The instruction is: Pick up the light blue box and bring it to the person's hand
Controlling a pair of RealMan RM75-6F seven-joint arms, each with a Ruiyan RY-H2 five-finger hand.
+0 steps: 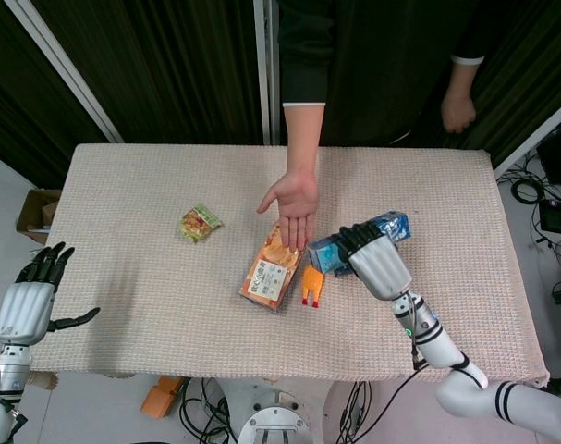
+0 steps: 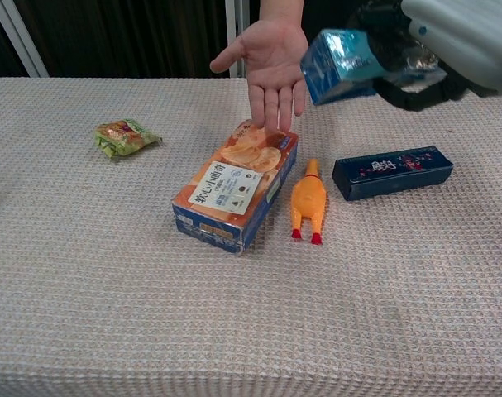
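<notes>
1. The right hand (image 2: 457, 37) holds the light blue box (image 2: 340, 64) above the table (image 2: 110, 289), just beside the person's hand (image 2: 271, 62).
2. An orange box (image 2: 234, 184), toy chicken (image 2: 308, 201) and dark blue box (image 2: 392, 172) lie below.
</notes>
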